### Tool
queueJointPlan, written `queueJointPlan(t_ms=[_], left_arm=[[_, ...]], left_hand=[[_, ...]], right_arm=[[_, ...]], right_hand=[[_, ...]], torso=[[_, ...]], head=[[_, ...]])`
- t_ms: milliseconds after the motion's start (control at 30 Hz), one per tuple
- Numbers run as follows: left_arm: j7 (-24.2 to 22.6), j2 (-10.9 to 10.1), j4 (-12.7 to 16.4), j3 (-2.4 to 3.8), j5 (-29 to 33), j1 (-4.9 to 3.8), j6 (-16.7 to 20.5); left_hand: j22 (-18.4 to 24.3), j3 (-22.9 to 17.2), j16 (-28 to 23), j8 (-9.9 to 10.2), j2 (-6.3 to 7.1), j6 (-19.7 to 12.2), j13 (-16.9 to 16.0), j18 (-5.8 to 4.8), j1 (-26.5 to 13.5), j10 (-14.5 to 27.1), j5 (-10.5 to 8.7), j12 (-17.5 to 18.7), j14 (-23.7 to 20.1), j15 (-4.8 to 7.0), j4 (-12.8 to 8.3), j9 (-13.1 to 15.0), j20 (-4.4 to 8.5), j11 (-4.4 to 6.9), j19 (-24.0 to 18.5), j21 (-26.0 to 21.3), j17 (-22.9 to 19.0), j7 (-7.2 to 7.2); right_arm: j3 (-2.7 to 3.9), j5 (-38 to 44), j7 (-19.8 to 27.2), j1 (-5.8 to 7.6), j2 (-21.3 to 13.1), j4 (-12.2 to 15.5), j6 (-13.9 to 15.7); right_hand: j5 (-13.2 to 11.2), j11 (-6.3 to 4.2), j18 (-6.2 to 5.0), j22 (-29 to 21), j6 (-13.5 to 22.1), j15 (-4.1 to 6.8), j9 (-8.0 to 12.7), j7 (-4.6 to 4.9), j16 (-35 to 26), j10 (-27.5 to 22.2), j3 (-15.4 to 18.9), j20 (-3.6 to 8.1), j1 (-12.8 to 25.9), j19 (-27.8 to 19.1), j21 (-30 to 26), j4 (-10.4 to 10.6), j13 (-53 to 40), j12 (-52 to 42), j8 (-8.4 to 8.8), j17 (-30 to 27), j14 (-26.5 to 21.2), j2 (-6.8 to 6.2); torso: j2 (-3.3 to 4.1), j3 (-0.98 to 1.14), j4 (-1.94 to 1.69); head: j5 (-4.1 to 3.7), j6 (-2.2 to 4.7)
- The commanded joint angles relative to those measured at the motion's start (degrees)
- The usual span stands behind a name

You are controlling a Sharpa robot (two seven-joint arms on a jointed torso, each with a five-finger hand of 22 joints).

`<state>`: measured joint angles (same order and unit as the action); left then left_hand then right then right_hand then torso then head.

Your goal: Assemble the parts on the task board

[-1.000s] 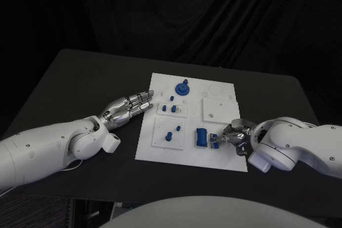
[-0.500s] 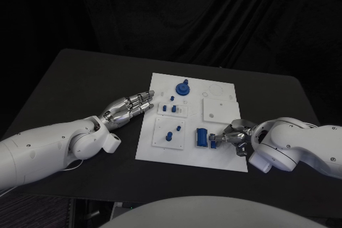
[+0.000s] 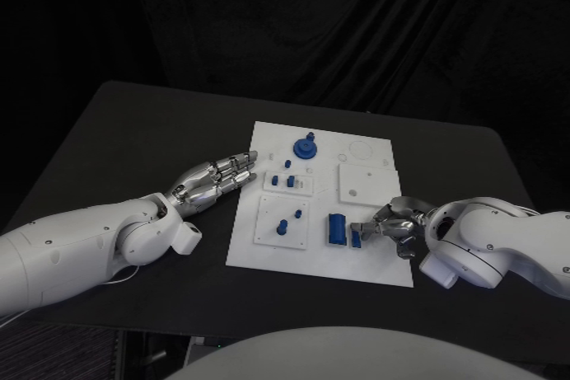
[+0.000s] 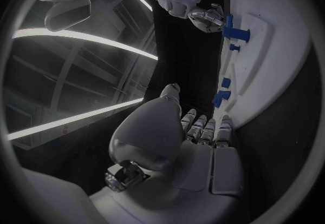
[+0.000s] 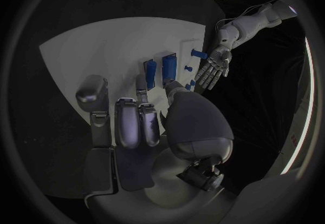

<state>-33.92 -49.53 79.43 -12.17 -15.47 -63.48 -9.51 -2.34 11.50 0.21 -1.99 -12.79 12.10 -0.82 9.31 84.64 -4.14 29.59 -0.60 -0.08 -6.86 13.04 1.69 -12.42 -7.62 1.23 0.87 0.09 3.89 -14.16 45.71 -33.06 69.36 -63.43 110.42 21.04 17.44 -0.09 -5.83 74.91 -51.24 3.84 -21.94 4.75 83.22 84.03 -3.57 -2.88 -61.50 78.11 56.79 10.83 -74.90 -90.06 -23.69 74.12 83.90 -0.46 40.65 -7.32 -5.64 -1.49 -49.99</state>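
The small blue block-shaped part (image 3: pixel 357 241) lies on the white rectangular task board (image 3: pixel 368 265), near its front right area, just beside a larger blue cylinder-like part (image 3: pixel 338 228) to its left. The right hand (image 3: pixel 392 228) sits at the board's right edge with its silver fingertips (image 3: pixel 373 229) at the small block; in the right wrist view two fingers reach down to the two blue pieces (image 5: pixel 157 71), but whether they pinch the block or merely touch it I cannot tell. To do this step well, the hand should likely close on the block's opposite faces, lift it straight, and keep clear of the neighbouring cylinder so that it is not knocked. Further back on the board stand a blue round knob with a peg (image 3: pixel 306 147), a pair of small blue pegs (image 3: pixel 282 180) and a single blue peg (image 3: pixel 282 227). The left hand (image 3: pixel 217 179) hovers over the black worktop (image 3: pixel 131 133) just beside the board's left edge, fingers straight together, holding nothing
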Motion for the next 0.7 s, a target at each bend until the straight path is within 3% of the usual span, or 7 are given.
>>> queueJointPlan(t_ms=[33,133,200,467,533,600,700], left_arm=[[-0.01,0.05,0.01,-0.05,-0.04,0.25,-0.78],[0.00,0.02,0.04,-0.05,-0.04,0.25,-0.76],[0.00,-0.02,0.07,-0.05,-0.04,0.25,-0.74],[-0.01,-0.12,0.13,-0.05,-0.04,0.26,-0.69],[0.00,-0.14,0.14,-0.05,-0.04,0.26,-0.69],[-0.01,-0.15,0.11,-0.05,-0.04,0.26,-0.68],[-0.03,-0.13,0.10,-0.05,-0.04,0.26,-0.68]], left_hand=[[0.07,-0.02,-0.21,-0.38,-0.41,0.34,-0.08,0.35,-0.23,0.02,0.06,-0.25,0.08,-0.36,-0.24,0.09,-0.36,-0.41,-0.06,0.02,-0.09,-0.04],[0.07,-0.02,-0.21,-0.38,-0.41,0.34,-0.08,0.35,-0.23,0.02,0.06,-0.25,0.08,-0.36,-0.24,0.09,-0.36,-0.41,-0.06,0.02,-0.09,-0.04],[0.07,-0.02,-0.21,-0.38,-0.41,0.34,-0.08,0.35,-0.23,0.02,0.06,-0.25,0.08,-0.36,-0.24,0.09,-0.36,-0.41,-0.06,0.02,-0.09,-0.04],[0.07,-0.02,-0.21,-0.38,-0.41,0.34,-0.08,0.35,-0.23,0.02,0.06,-0.25,0.08,-0.36,-0.24,0.09,-0.36,-0.41,-0.06,0.02,-0.09,-0.04],[0.07,-0.02,-0.21,-0.38,-0.41,0.34,-0.08,0.35,-0.23,0.02,0.06,-0.25,0.08,-0.36,-0.24,0.09,-0.36,-0.41,-0.06,0.02,-0.09,-0.04],[0.07,-0.02,-0.21,-0.38,-0.41,0.34,-0.08,0.35,-0.23,0.02,0.06,-0.25,0.08,-0.36,-0.24,0.09,-0.36,-0.41,-0.06,0.02,-0.09,-0.04],[0.07,-0.02,-0.21,-0.38,-0.41,0.34,-0.08,0.35,-0.23,0.02,0.06,-0.25,0.08,-0.36,-0.24,0.09,-0.36,-0.41,-0.06,0.02,-0.09,-0.04]], right_arm=[[0.00,2.28,2.19,-0.09,-0.60,0.37,-0.27],[-0.01,3.46,2.56,-0.09,-1.15,0.50,-1.96],[-0.02,4.69,2.52,-0.10,-1.40,0.58,-3.60],[-0.03,7.72,1.89,-0.41,-1.90,0.57,-8.61],[-0.03,8.34,1.78,-0.52,-1.98,0.58,-9.25],[-0.03,8.87,1.70,-0.67,-2.04,0.59,-10.15],[-0.03,9.20,1.66,-0.80,-2.00,0.55,-10.91]], right_hand=[[0.28,0.33,-0.78,4.92,0.53,-0.32,-0.09,-0.20,-0.29,5.97,0.09,0.04,-0.80,-0.44,-0.49,0.31,-15.10,0.06,-0.69,-0.24,2.96,-0.13],[0.27,0.27,-0.88,4.77,0.60,-0.29,-0.54,-0.30,-0.40,5.97,0.34,0.04,-1.32,-0.70,-1.11,0.63,-15.10,0.06,-1.84,-0.47,2.84,-0.26],[0.27,-0.09,-0.90,4.83,0.36,-0.01,-1.85,-0.74,-0.27,5.97,0.76,0.23,-2.12,-0.66,-1.14,1.02,-15.10,0.06,-4.49,-0.25,2.85,-0.43],[0.35,-1.85,-0.51,5.54,5.04,1.54,-11.84,-2.78,0.60,5.97,3.21,1.67,-5.61,1.23,0.32,3.39,-15.10,0.06,-20.13,1.38,3.53,-1.13],[0.33,-2.22,-0.53,5.55,5.50,1.76,-13.91,-3.13,0.64,5.97,3.62,1.91,-5.92,1.29,0.10,3.79,-15.10,0.06,-23.02,1.46,3.55,-1.33],[0.39,-2.85,-0.55,5.59,6.63,2.29,-17.92,-3.96,0.64,5.97,4.10,2.40,-6.58,1.41,-0.24,4.69,-15.10,0.06,-27.96,1.44,3.55,-1.34],[0.34,-3.31,-0.55,5.63,6.58,2.65,-20.29,-4.45,0.64,5.97,4.45,2.68,-6.93,1.46,-0.46,5.08,-15.10,0.06,-30.78,1.46,3.55,-1.61]], torso=[[0.00,0.00,0.01],[-0.02,-0.01,0.00],[-0.02,-0.01,0.01],[-0.01,0.00,0.02],[-0.01,-0.01,0.00],[0.01,0.00,0.00],[-0.02,-0.01,-0.01]], head=[[-0.02,-0.01],[-0.01,-0.01],[-0.04,-0.01],[0.09,-0.01],[0.05,-0.01],[-0.04,-0.01],[-0.02,-0.01]])
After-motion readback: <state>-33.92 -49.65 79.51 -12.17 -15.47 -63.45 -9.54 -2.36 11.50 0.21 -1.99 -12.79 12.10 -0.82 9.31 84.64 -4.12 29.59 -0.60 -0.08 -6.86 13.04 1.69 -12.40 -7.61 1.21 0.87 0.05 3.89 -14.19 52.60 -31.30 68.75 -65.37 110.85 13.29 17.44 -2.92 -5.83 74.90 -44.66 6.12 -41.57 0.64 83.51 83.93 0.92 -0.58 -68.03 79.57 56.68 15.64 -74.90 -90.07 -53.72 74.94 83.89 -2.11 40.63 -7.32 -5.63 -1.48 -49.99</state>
